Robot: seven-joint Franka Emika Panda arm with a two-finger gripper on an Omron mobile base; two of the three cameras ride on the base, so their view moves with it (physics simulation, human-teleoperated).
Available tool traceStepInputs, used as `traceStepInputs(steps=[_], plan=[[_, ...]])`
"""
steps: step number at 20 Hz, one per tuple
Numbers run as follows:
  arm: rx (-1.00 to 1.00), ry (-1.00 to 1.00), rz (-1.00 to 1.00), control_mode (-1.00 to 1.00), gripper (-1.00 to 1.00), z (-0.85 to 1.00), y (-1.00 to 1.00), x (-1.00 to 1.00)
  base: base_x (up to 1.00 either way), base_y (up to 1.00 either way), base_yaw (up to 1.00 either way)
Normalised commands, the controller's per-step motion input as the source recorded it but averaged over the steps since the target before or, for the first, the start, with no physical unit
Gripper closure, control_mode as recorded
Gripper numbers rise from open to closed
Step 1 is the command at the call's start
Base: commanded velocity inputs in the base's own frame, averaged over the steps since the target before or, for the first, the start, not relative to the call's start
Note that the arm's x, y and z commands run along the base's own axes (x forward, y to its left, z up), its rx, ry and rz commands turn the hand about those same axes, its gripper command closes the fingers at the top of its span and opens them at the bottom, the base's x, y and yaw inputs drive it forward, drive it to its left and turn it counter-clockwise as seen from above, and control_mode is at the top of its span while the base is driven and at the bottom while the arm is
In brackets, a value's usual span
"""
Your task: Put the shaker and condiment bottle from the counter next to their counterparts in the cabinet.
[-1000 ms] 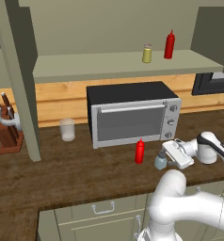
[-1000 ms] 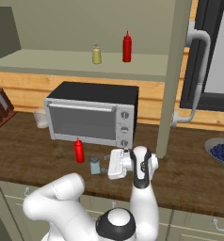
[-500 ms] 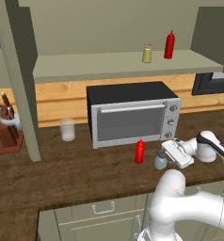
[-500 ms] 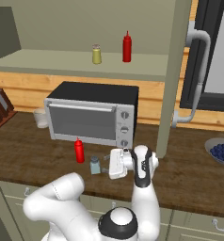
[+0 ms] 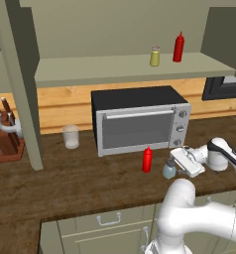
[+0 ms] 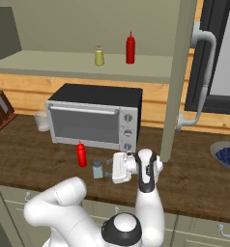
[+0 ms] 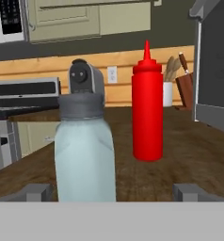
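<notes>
On the counter (image 5: 65, 183), the end effector (image 7: 109, 190), fingers spread and empty, faces the shaker (image 7: 84, 155). The red bottle (image 7: 147, 110) stands beyond. Next move: advance, then close around the shaker.

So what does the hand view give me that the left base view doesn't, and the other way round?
Hand view alone: close up, the shaker stands upright between the open gripper's fingertips, untouched as far as I can tell, with a utensil holder far behind.

Left base view alone: the cabinet shelf holding the yellowish shaker and second red bottle, the whole toaster oven, a glass.

Both: the shaker, the condiment bottle upright beside it, the counter, a knife block.
</notes>
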Motion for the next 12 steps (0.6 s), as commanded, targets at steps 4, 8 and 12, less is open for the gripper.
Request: traceStepInputs(steps=[4,8,12], plan=[[0.0,0.0,0.0,-1.0,-1.0,0.23,0.0,-0.01,0.0,0.0,0.0],[0.0,0.0,0.0,-1.0,-1.0,0.32,0.0,0.0,0.0,0.0,0.0],[0.0,0.0,0.0,-1.0,-1.0,0.25,0.0,0.0,0.0,0.0,0.0]])
